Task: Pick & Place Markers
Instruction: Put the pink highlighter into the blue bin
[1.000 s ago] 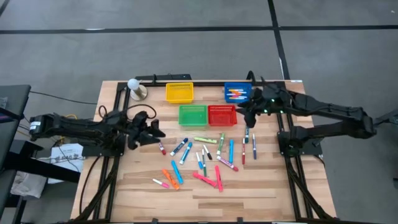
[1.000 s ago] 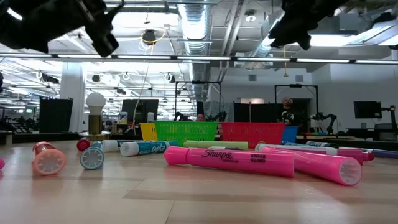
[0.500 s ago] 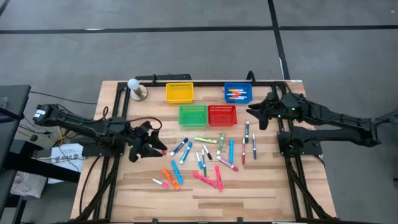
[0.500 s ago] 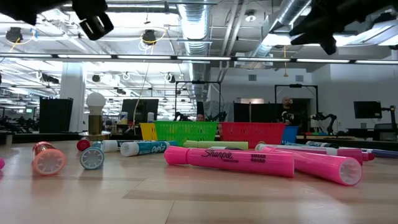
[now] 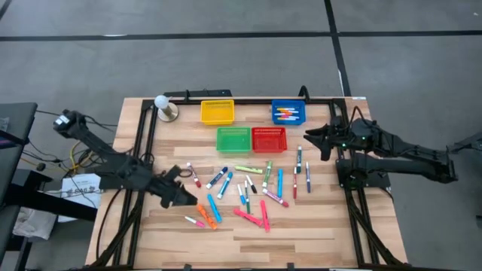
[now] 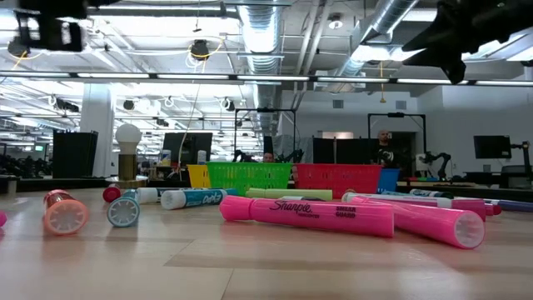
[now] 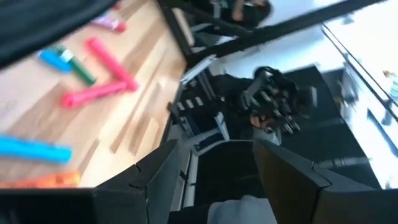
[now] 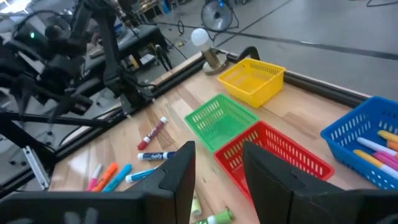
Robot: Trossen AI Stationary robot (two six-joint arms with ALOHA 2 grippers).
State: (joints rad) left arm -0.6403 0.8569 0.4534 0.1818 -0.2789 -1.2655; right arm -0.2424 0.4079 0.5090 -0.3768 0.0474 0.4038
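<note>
Several markers point(image 5: 248, 188) in pink, orange, blue, green and red lie flat and scattered on the middle of the wooden table; a few more lie in the blue basket point(image 5: 288, 113). My left gripper point(image 5: 181, 197) hangs open above the table's left near part, close to the orange marker point(image 5: 205, 212). In its wrist view the gripper point(image 7: 214, 180) has nothing between the fingers. My right gripper point(image 5: 312, 139) hovers open at the table's right, beside the red basket point(image 5: 269, 138); its fingers point(image 8: 217, 180) are empty too.
A yellow basket point(image 5: 217, 111) stands at the back and a green basket point(image 5: 233, 138) next to the red one. A bulb on a round base point(image 5: 163, 105) stands at the back left. Black frame rails point(image 5: 143, 150) run along both sides and the back.
My left gripper has swung from the table's left middle toward the near edge, rolling as it went, and now hangs by the orange marker. My right gripper has drawn back from the red basket toward the right edge and sunk a little. No marker has moved.
</note>
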